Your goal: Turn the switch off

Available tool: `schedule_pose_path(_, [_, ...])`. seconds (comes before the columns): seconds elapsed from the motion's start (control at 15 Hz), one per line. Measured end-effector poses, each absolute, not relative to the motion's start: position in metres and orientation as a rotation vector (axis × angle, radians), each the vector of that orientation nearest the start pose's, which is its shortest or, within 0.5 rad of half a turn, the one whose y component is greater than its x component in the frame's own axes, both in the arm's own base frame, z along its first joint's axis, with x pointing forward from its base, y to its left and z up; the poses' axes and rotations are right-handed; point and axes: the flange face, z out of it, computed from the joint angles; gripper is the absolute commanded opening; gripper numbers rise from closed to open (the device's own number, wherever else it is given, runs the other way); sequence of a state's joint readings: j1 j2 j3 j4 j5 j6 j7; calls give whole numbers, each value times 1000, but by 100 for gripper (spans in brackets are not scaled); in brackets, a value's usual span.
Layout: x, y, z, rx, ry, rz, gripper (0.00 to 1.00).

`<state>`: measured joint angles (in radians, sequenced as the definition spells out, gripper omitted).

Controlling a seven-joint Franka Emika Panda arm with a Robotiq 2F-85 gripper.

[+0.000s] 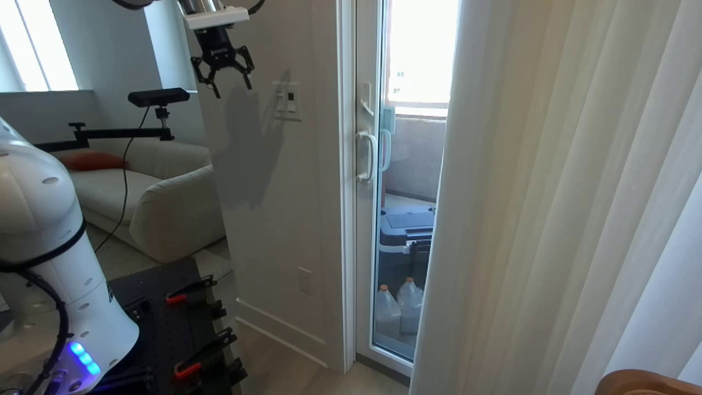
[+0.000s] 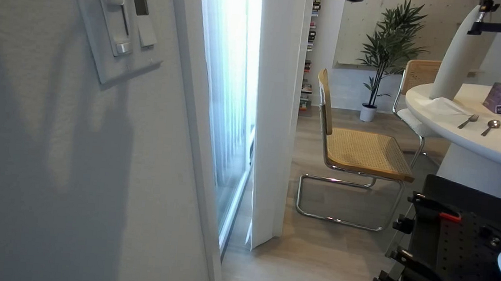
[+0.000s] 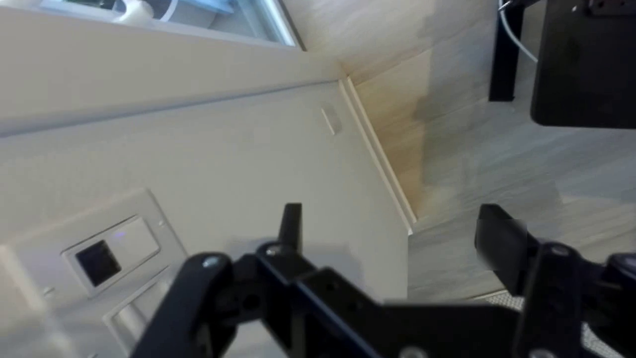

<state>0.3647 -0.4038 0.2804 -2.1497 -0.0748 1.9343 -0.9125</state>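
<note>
Robotiq gripper (image 1: 233, 91) hangs tips-down in an exterior view, its two fingers (image 1: 247, 81) spread well apart; the white two-gang switch plate (image 1: 286, 101) sits on the wall (image 1: 274, 236) at three o'clock from the fingertips, near and clear of them; from that plate, a looped door handle (image 1: 374, 157) lies at four o'clock, a low wall plate (image 1: 305, 281) at six, a cream sofa (image 1: 181, 208) toward eight; in an exterior view the switch plate carries a slide dimmer (image 2: 114, 20) and, at the dimmer's three o'clock, a rocker switch (image 2: 146, 32) under a dark window (image 2: 140, 3); a cane chair (image 2: 366, 152) stands toward four o'clock; in the wrist view the fingers stand wide; the switch plate shows between eight and nine o'clock from the nearer fingertip, its dimmer partly hidden by the gripper's linkage (image 3: 328, 298); wood-grain floor (image 3: 497, 164) fills two o'clock.
</note>
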Motion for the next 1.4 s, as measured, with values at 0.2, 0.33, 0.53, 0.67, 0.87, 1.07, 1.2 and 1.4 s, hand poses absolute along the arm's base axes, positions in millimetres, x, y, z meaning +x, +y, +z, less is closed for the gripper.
schedule_pose_path(0.2, [364, 288, 576, -2376, -2329, -422, 33])
schedule_pose_path(0.33, [368, 290, 578, -2379, -2312, -515, 18])
schedule_pose_path(0.53, [374, 295, 579, -2370, -2353, -611, 0])
schedule_pose_path(0.67, [378, 300, 577, -2370, -2389, -654, 0])
schedule_pose_path(0.87, [383, 309, 569, -2360, -2465, -682, 0])
schedule_pose_path(1.07, [390, 315, 559, -2336, -2538, -699, 0])
schedule_pose_path(1.2, [396, 317, 555, -2317, -2563, -730, 0])
schedule_pose_path(1.4, [404, 319, 552, -2294, -2595, -784, 0])
